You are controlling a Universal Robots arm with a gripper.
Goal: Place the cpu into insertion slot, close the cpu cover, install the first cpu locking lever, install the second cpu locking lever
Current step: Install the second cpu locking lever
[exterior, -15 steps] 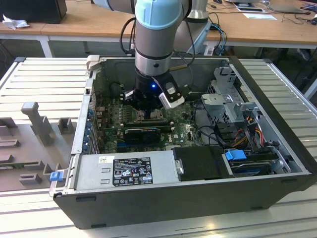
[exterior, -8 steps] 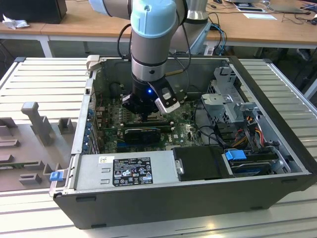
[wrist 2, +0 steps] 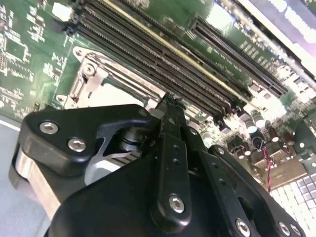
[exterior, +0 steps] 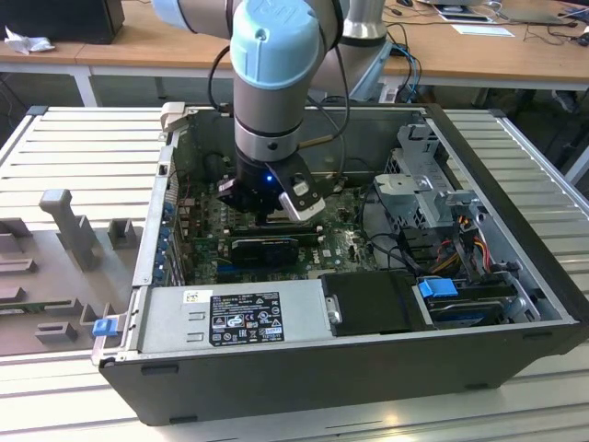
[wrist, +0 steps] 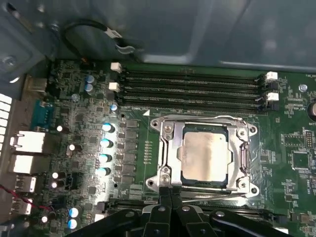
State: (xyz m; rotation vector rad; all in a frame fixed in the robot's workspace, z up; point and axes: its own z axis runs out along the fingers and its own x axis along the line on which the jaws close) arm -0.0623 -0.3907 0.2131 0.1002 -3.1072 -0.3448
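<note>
In the first wrist view the cpu (wrist: 205, 155) lies flat in the insertion slot (wrist: 252, 129), its pale silver face showing through the window of the cpu cover (wrist: 169, 150), which is folded down over it. Thin metal levers run along two opposite edges of the socket, one (wrist: 197, 117) on the side of the memory slots and one (wrist: 219, 196) on the gripper's side. My gripper (wrist: 170, 190) is shut, its tips together at the socket's edge by that lever. In the second wrist view the gripper (wrist 2: 170, 101) ends beside a socket corner (wrist 2: 91, 79). In the exterior view the gripper (exterior: 267, 216) hangs inside the open computer case (exterior: 515, 276).
Long black memory slots (wrist: 192, 86) run just past the socket. A row of capacitors (wrist: 104, 143) stands beside it. In the exterior view a black card (exterior: 267, 247), a power supply (exterior: 230, 313), a drive cage (exterior: 423, 175) and cables (exterior: 460, 239) crowd the case.
</note>
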